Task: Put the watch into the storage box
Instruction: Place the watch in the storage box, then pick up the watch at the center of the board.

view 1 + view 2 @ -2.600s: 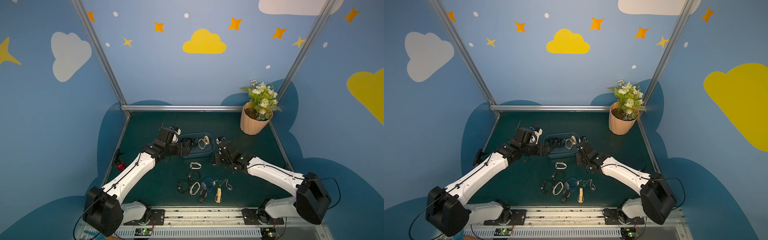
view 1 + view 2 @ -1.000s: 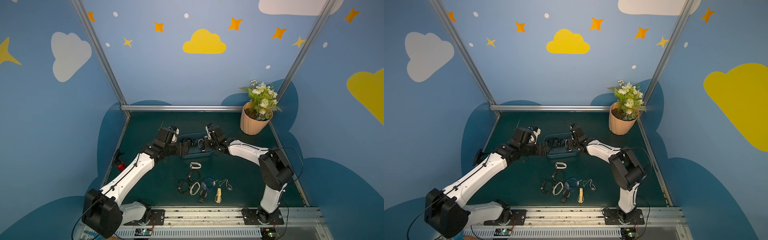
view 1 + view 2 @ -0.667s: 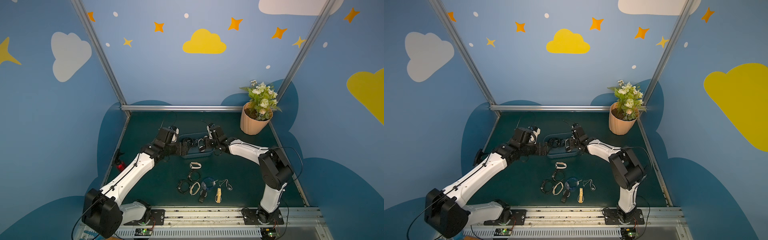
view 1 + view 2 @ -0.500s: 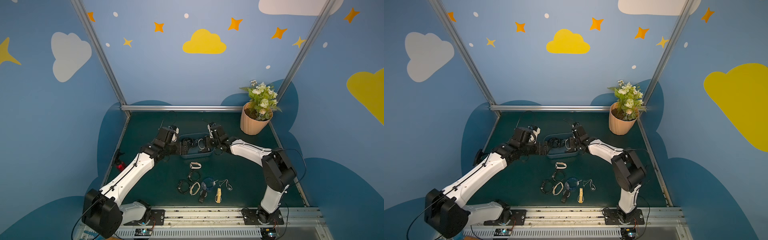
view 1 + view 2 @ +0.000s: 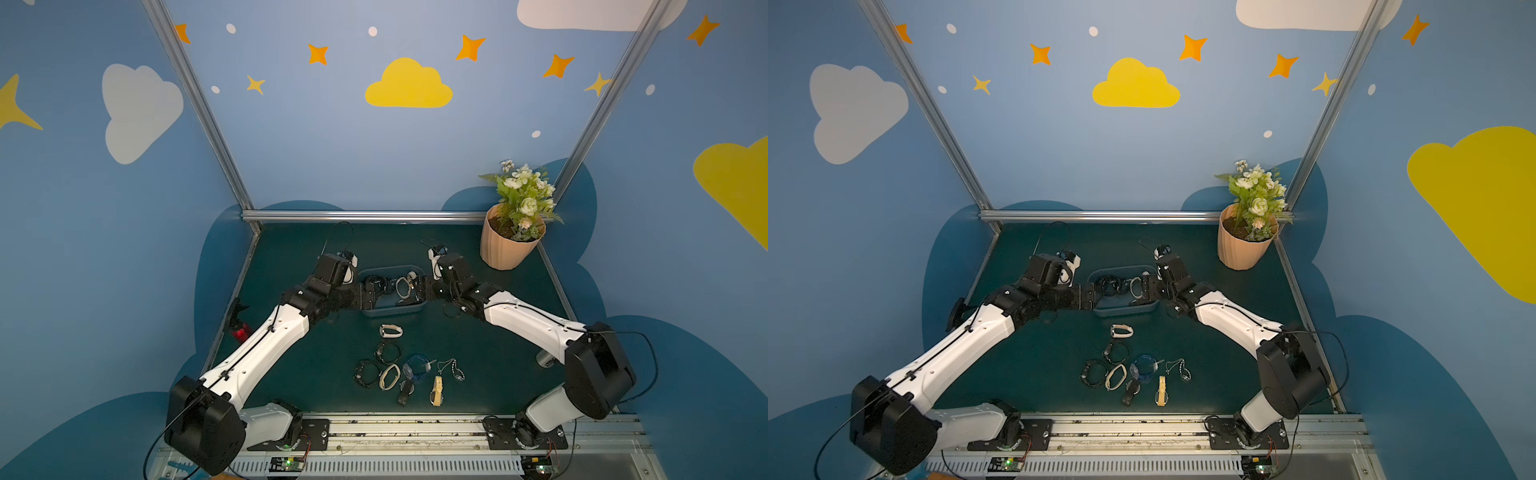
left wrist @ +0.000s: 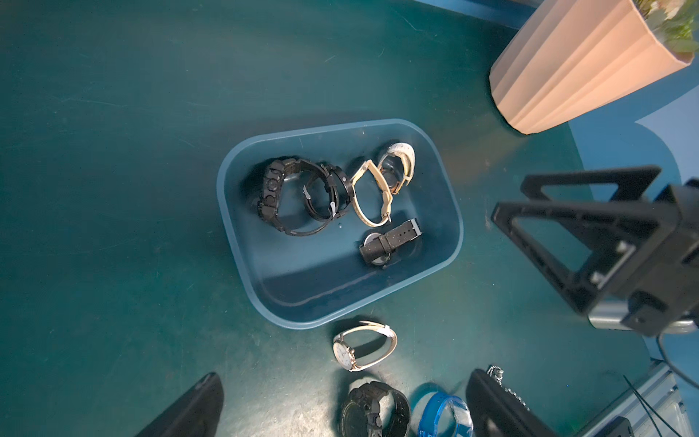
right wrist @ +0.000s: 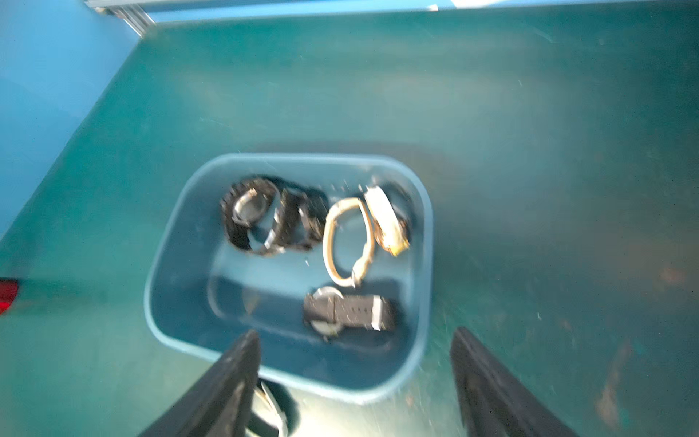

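Observation:
The blue-grey storage box [image 5: 392, 309] [image 5: 1125, 309] stands mid-table and holds several watches. A black-strapped watch [image 6: 389, 242] [image 7: 348, 308] with a pale face lies in its near right part, free of any finger. My right gripper [image 7: 355, 335] [image 5: 415, 291] hovers open at the box's right end, nothing between its fingers. Over the left end my left gripper [image 6: 344, 378] [image 5: 370, 295] hangs wide open and empty. A white-strapped watch [image 5: 390, 331] [image 6: 363, 348] lies on the mat just in front of the box.
More watches and bands [image 5: 399, 378] lie in a cluster near the front, among them a black watch [image 6: 374, 412] and a blue band [image 6: 442, 416]. A peach flower pot [image 5: 509, 245] stands back right. A red object [image 5: 240, 332] sits at the left edge.
My right gripper has gone from shut to open over the box and drawn back a little to the right. The black-strapped watch now lies in the box. The left arm has stayed put.

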You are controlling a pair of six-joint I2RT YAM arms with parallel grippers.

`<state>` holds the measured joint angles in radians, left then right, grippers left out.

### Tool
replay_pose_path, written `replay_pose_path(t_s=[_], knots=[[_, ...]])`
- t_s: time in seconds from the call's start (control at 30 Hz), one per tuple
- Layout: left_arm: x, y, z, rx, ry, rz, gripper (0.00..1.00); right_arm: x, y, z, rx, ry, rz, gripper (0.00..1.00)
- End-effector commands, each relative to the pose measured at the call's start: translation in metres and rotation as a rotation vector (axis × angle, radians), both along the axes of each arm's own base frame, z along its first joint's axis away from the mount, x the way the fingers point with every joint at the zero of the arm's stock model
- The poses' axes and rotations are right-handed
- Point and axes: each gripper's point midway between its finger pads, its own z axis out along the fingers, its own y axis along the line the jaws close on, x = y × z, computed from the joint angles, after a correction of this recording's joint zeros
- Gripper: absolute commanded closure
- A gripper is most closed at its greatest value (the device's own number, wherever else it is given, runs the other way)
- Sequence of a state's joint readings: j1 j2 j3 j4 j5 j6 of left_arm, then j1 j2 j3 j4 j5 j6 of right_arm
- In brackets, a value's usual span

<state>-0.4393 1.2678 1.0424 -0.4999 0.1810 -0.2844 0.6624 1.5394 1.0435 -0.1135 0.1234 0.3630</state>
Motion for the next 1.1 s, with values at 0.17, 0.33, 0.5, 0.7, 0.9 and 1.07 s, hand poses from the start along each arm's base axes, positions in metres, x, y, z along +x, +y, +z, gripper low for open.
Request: replay_pose_path(t_s=[0.17,0.33,0.5,0.7,0.9,1.07], knots=[[-0.008,0.006,-0.010,0.098,0.064,0.085,0.01,-0.017,-0.031,-0.001,-0.050,-0.025,-0.059,0.14],[-0.033,0.005,-0.017,0.031,0.118,0.174,0.04,-0.018,-0.035,0.000,-0.049,-0.026,-0.077,0.14],[-0.063,-0.002,-0.027,-0.069,0.199,0.233,0.13,-0.013,-0.031,-0.001,-0.049,-0.031,-0.078,0.14],[-0.093,-0.010,-0.048,-0.082,0.291,0.256,0.27,-0.011,-0.028,-0.004,-0.044,-0.026,-0.070,0.14],[-0.112,-0.029,-0.063,-0.074,0.348,0.236,0.37,-0.016,-0.033,-0.010,-0.049,-0.013,-0.082,0.14],[-0.126,-0.042,-0.077,-0.046,0.389,0.212,0.43,-0.020,-0.040,-0.013,-0.057,-0.013,-0.101,0.14]])
